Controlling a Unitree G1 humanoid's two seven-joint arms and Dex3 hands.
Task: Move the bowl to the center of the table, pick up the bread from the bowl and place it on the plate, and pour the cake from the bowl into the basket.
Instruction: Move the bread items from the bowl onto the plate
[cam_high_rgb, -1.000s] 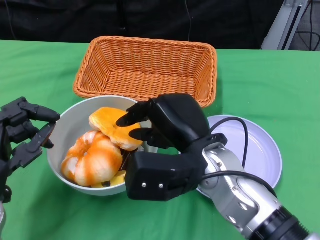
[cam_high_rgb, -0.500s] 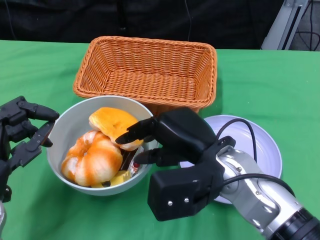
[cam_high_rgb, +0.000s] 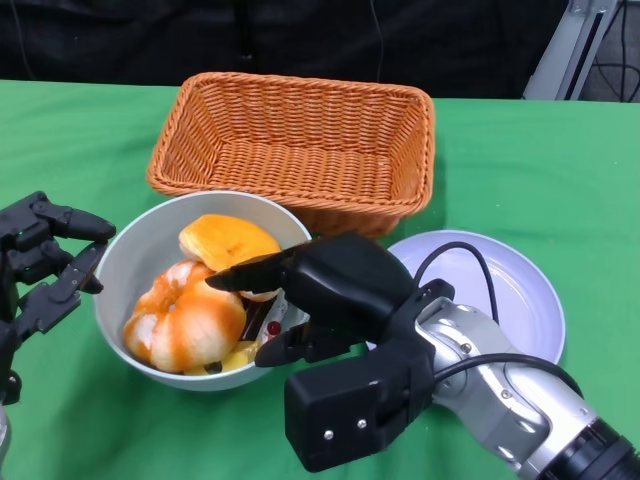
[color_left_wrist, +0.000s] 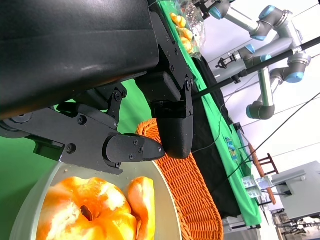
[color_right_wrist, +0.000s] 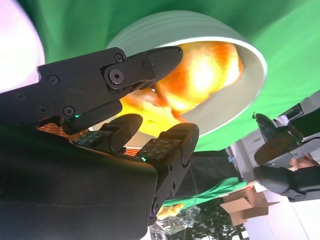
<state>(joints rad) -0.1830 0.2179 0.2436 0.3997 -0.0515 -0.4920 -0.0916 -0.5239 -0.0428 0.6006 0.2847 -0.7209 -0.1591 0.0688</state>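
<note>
Right hand (cam_high_rgb: 330, 300) fingers spread over bowl (cam_high_rgb: 130, 262), nothing held; bread (cam_high_rgb: 228, 242) may slip, rim may tip.

Left hand (cam_high_rgb: 40, 262) nearly shut beside bowl.

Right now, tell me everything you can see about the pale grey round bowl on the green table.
The pale grey round bowl stands upright on the green table, in front of the woven orange basket and left of the pale round plate. It looks smooth, like plastic or ceramic. Inside lie glazed orange bread pieces and something small and yellow. The left hand sits beside its rim; the right hand reaches over its right edge.
</note>
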